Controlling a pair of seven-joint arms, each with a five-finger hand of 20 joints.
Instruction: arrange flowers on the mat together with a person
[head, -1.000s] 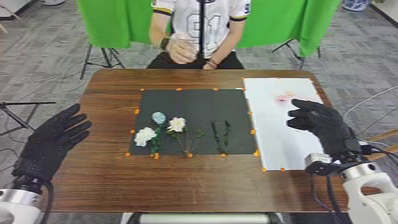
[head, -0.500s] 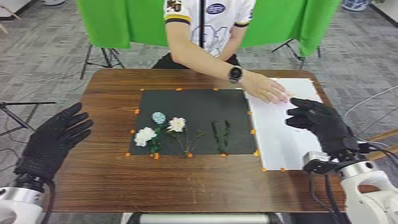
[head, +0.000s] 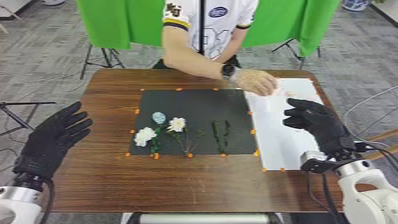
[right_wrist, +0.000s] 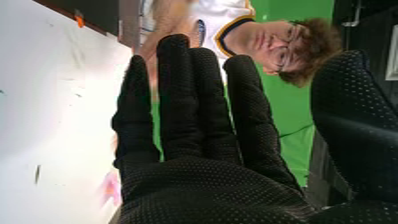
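On the dark mat (head: 189, 107) in the head view lie a white flower (head: 144, 136), a pale blue flower (head: 159, 118), another white flower (head: 177, 124) and green stems (head: 220, 137). The left hand (head: 58, 135) is over the table's left edge, fingers straight. The right hand (head: 313, 120) hangs over the white sheet's right side, fingers relaxed and holding nothing; in the right wrist view that right hand (right_wrist: 209, 175) has its fingers extended, thumb apart. A person's hand (head: 255, 81) is above the white sheet's far left corner; whether it holds something cannot be told.
The white sheet (head: 278, 132) lies along the mat's right side, with faint pink near its far end. A pink thing (right_wrist: 110, 189) is beside the right hand in the right wrist view. Orange pieces (head: 253, 132) line the mat's border on the brown table (head: 195, 185).
The person's hand came from near the body to the white sheet's far end, then drew back slightly toward the mat. The pink flower seen there earlier is no longer clearly visible. Both robot hands barely moved.
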